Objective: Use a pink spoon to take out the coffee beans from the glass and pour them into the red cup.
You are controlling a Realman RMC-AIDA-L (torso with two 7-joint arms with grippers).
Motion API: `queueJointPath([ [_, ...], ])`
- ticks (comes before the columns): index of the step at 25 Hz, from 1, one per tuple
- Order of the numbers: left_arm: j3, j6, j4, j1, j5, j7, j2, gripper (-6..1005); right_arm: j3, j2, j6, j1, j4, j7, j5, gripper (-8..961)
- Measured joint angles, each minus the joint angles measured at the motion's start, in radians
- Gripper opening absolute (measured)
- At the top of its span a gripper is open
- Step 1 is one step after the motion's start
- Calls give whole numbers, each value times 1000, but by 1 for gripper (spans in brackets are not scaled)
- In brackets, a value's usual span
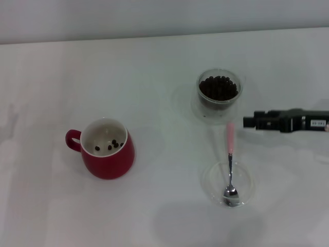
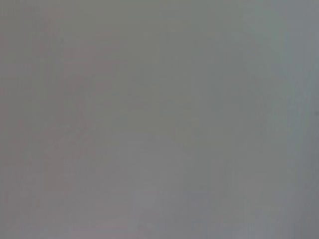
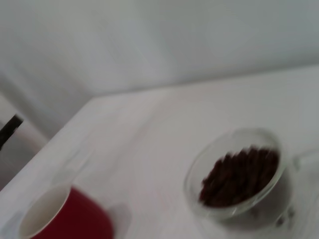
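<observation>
A: Where are the task's things placed on the white table (image 1: 46, 206)?

B: The spoon (image 1: 230, 164) is seen lying loose, its metal bowl resting in a flat clear dish (image 1: 245, 177) and its pink handle pointed towards the glass (image 1: 219, 90). The glass is filled with beans (image 1: 219, 87). The cup (image 1: 105, 149) is set well apart on the robot's left, and a few beans (image 1: 112, 145) are already seen on its white floor.

A: And the grippers?

B: The right gripper (image 1: 248, 122) is held just beside the spoon's handle, on the robot's right, and nothing is gripped. Whether its fingers are spread or pressed together cannot be told. The left gripper is not shown; nothing but a grey blank is given by its wrist view.

A: What could be expected to go wrong?

B: The slim handle could be missed or nudged off the dish rim by a low, sideways approach, and the spoon sent skidding. The glass, standing near, could be knocked by the arm. Beans could be spilled on the long carry to the cup if the spoon is tilted.
</observation>
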Motion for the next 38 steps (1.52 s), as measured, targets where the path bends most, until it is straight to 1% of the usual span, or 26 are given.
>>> queueJointPath([
  [1, 0, 0, 0, 0, 0, 0, 0, 864, 0, 0, 0, 0, 0, 0, 0, 516],
  [4, 0, 1, 0, 0, 0, 0, 1, 864, 87, 8, 6, -6, -13, -42, 1, 639],
  [6, 0, 1, 0, 0, 0, 0, 1, 864, 151, 17, 6, -10, -22, -68, 0, 721],
  [7, 0, 2, 0, 1, 0, 0, 1, 864, 196, 25, 6, -14, -28, -88, 1, 772],
  [9, 0, 2, 0, 2, 0, 0, 1, 864, 305, 54, 7, -24, -48, -152, 1, 874],
  [10, 0, 2, 0, 3, 0, 0, 1, 864, 371, 75, 8, -29, -61, -195, 5, 874],
  [12, 0, 2, 0, 4, 0, 0, 1, 864, 523, 129, 5, -38, -85, -331, 24, 874],
  [13, 0, 2, 0, 4, 0, 0, 1, 864, 597, 151, -1, -40, -81, -418, 58, 874],
  [14, 0, 2, 0, 4, 0, 0, 1, 864, 654, 166, -8, -40, -68, -491, 95, 874],
  [15, 0, 2, 1, 4, 0, 0, 1, 864, 698, 172, -21, -38, -29, -589, 150, 874],
  [17, 0, 2, 2, 6, 0, 0, 0, 864, 724, 171, -39, -31, 60, -770, 274, 874],
  [19, 0, 2, 1, 8, 0, 0, 0, 864, 723, 172, -41, -23, 125, -949, 363, 874],
  [20, 1, 2, 1, 8, 0, 0, -1, 864, 723, 174, -40, -15, 190, -1145, 427, 874],
  [21, 2, 2, 2, 8, 0, 0, -1, 864, 723, 174, -40, -15, 190, -1145, 427, 874],
  [23, 5, 2, 6, 8, 1, 0, -2, 864, 727, 175, -33, -2, 256, -1368, 485, 874],
  [26, 6, 2, 7, 9, 2, -2, -3, 864, 728, 176, -10, 23, 317, -1565, 535, 874],
  [28, 6, -2, 8, 10, 2, -5, -3, 864, 726, 177, 17, 38, 332, -1620, 547, 874],
  [33, 8, -4, 8, 6, 4, -7, -2, 864, 729, 179, 140, 74, 336, -1613, 550, 874],
  [38, 8, -3, 8, 6, 5, -7, -1, 864, 730, 183, 188, 93, 349, -1606, 564, 874],
])
